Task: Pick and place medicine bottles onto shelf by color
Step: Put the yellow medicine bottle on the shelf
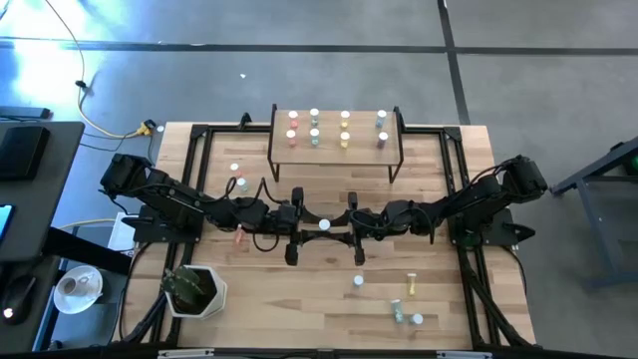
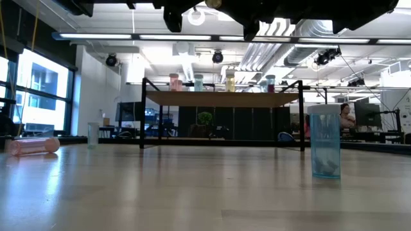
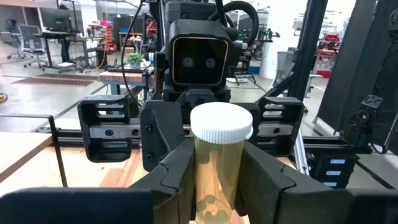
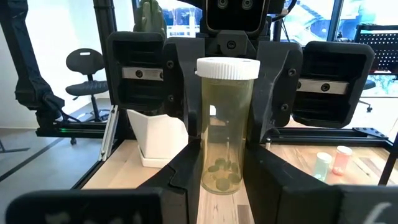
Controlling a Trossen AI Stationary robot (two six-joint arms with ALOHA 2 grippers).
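Above the table's middle, my two grippers meet on one yellow bottle [image 3: 219,168].
Left gripper [image 1: 296,221] and right gripper [image 1: 353,223] both clamp it; the shelf [image 1: 337,150] stands beyond.

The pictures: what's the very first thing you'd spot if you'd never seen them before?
Right over the middle of the table, the left claw and the right claw meet nose to nose, both gripping one yellow bottle with a white cap. Behind them, the little shelf at the far edge already carries rows of colourful bottles. A potted plant sits at the near left corner.
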